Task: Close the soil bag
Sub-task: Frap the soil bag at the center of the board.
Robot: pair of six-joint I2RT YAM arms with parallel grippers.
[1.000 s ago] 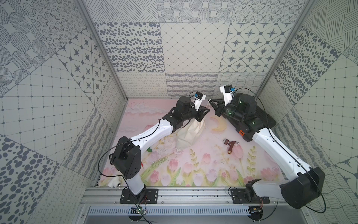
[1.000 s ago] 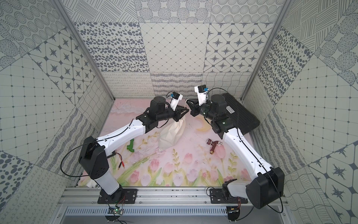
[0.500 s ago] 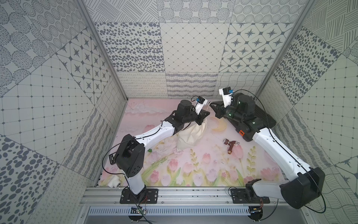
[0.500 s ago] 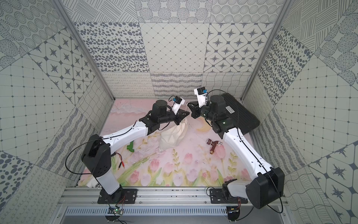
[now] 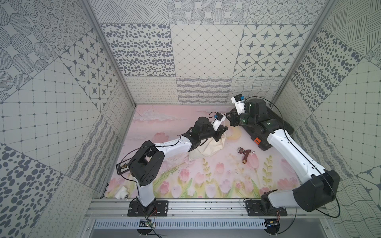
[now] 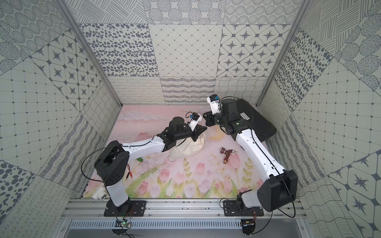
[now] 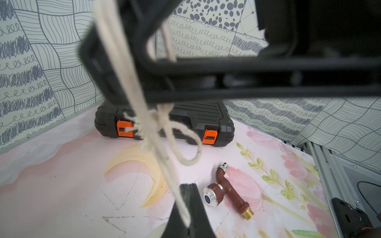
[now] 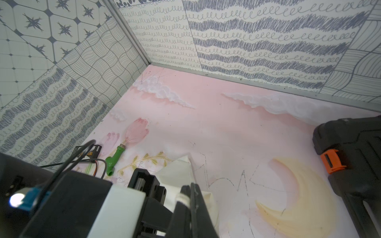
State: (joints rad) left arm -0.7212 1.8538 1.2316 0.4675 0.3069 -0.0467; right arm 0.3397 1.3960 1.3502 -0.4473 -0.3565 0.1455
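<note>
The soil bag (image 5: 208, 147) (image 6: 188, 147) is a cream cloth pouch that slumps mid-table, its neck turned toward the back. Its thin white cords (image 7: 144, 115) run up from the neck. My left gripper (image 5: 225, 128) (image 6: 205, 129) hangs just above the neck. In the left wrist view the left gripper (image 7: 188, 186) is shut, with a cord running into the seam of its jaws. My right gripper (image 5: 227, 114) (image 6: 204, 115) sits slightly higher and further back. The right gripper (image 8: 190, 185) is shut on a cord (image 8: 182, 198), with bag cloth (image 8: 177, 171) below it.
A black ribbed case (image 5: 268, 127) (image 7: 165, 123) with orange latches lies at the back right, under the right arm. A brown tap (image 5: 245, 155) (image 7: 224, 189) lies right of the bag. A green fitting (image 8: 115, 158) and wires lie at the left. A white fitting (image 5: 121, 192) sits front left.
My left gripper has dropped lower and moved closer to the bag's neck, and its jaws have closed on the cord. The right gripper has also dropped lower, shut.
</note>
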